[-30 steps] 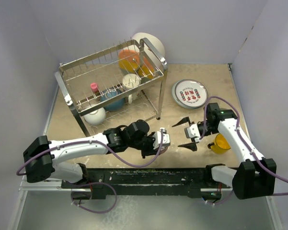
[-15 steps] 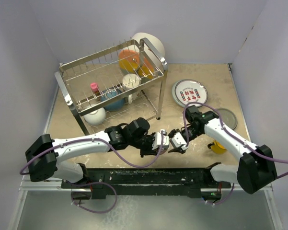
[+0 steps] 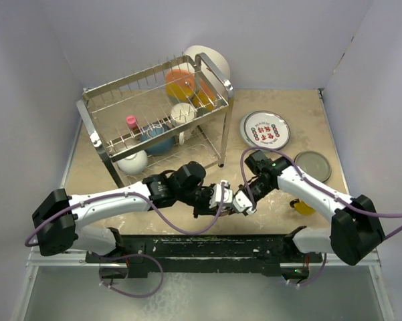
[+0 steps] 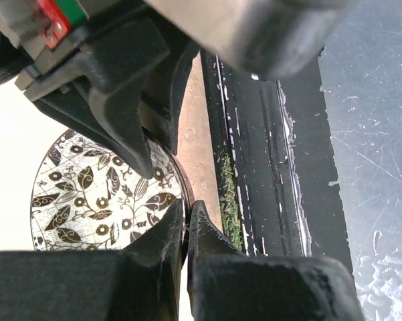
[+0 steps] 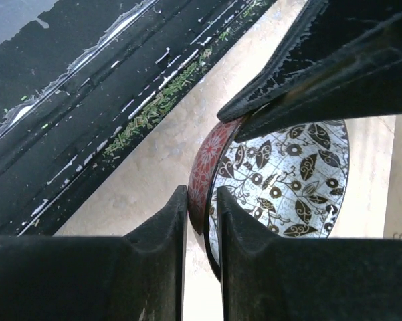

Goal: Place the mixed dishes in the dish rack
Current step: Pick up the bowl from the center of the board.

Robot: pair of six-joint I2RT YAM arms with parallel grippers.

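Two pairs of jaws meet on the small leaf-patterned bowl (image 3: 231, 199), tipped edge-on over the worktop (image 3: 267, 221) between our arms: left gripper (image 4: 186, 210) clamped on one rim, right gripper (image 5: 202, 200) pinching the same rim close beside it, dish rack (image 3: 93, 130) far-left, nearer our left arm.

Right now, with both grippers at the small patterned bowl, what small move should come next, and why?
Probably open the left gripper: it and the right gripper both pinch the small patterned bowl by its rim, so the right one can carry it to the dish rack alone.
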